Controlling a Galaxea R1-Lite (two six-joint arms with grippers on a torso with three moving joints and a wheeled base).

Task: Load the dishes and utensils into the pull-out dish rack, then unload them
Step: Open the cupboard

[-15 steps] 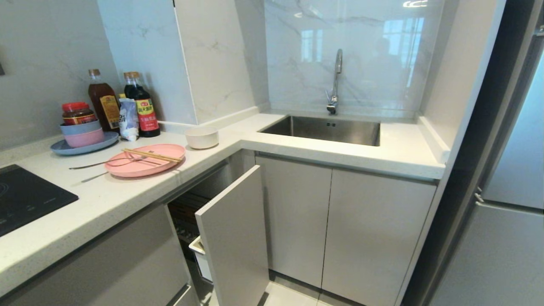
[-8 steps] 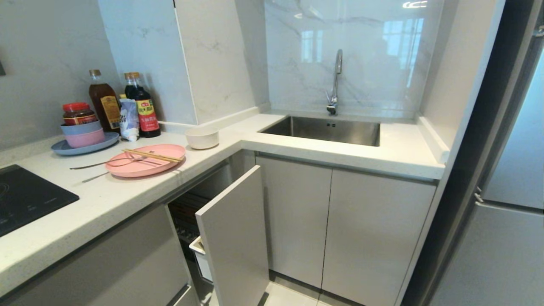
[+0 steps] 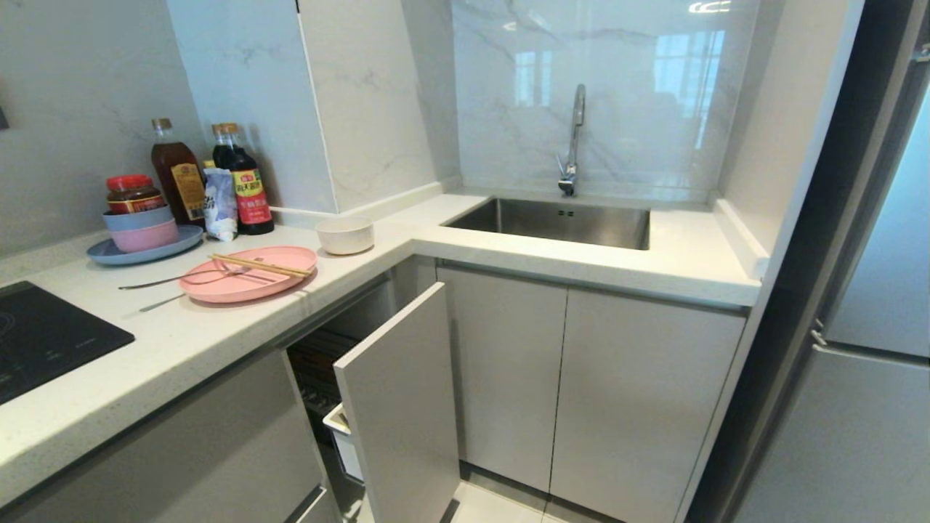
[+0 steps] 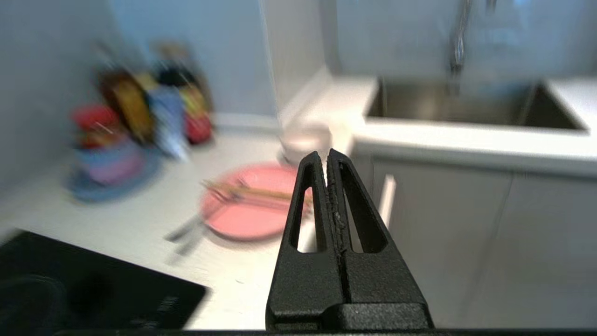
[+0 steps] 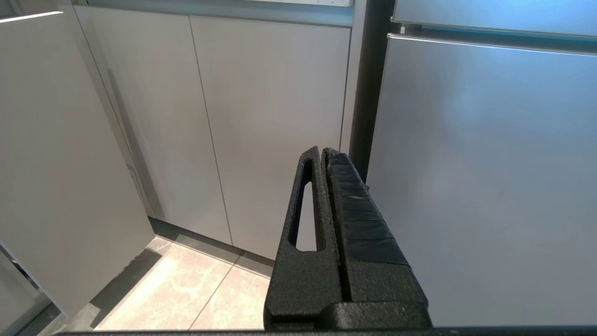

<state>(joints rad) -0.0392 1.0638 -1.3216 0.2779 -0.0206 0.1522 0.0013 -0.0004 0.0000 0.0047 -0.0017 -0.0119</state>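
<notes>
The pink plate (image 3: 247, 274) lies on the counter with the wooden chopsticks (image 3: 259, 266) across it and the silver fork (image 3: 174, 279) resting on its left rim. The cream bowl (image 3: 346, 234) stands just behind it. Below the counter, the pull-out dish rack is partly drawn out, showing its grey front (image 3: 399, 407) and white tray (image 3: 340, 434). Neither arm shows in the head view. My left gripper (image 4: 325, 156) is shut and empty, raised over the counter and pointing towards the plate (image 4: 242, 210) and bowl (image 4: 303, 142). My right gripper (image 5: 322, 151) is shut and empty, low before the cabinet doors.
A blue plate with stacked bowls (image 3: 142, 236), a red-lidded jar, sauce bottles (image 3: 243, 181) and a packet stand at the back left. A black hob (image 3: 43, 338) lies at the left. The steel sink (image 3: 559, 221) with its tap lies at the back; a fridge (image 3: 864, 363) stands on the right.
</notes>
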